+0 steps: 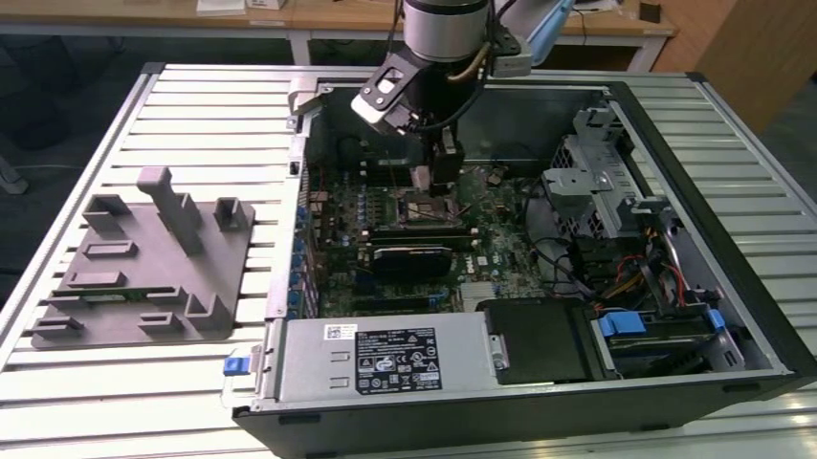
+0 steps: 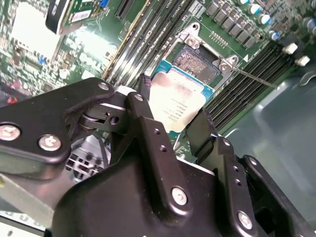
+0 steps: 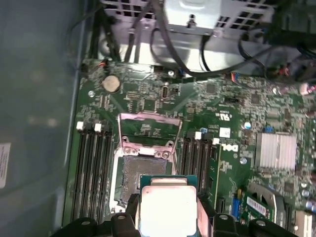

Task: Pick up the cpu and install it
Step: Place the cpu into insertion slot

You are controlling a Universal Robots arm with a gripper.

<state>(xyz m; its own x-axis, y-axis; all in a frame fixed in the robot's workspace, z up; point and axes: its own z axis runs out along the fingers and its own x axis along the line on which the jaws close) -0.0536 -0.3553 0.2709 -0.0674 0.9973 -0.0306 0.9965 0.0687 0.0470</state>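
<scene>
Gripper (image 2: 173, 112), jaws clamped on opposite edges of the cpu (image 2: 176, 98), holds it flat above the open socket (image 2: 197, 61), slightly offset.

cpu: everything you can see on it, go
The cpu is a flat square chip: shiny silver lid with faint print, thin green rim. The pincer clamps it by two opposite edges, lid toward the wrist cameras. It hangs close over the open socket on the motherboard, apparently not yet seated.

silver-topped cpu (image 2: 175, 101) (thin teal rim), black gripper (image 2: 174, 111), green motherboard (image 3: 148, 98), grey tray (image 1: 128, 277), pale ribbed table (image 1: 128, 402).
</scene>
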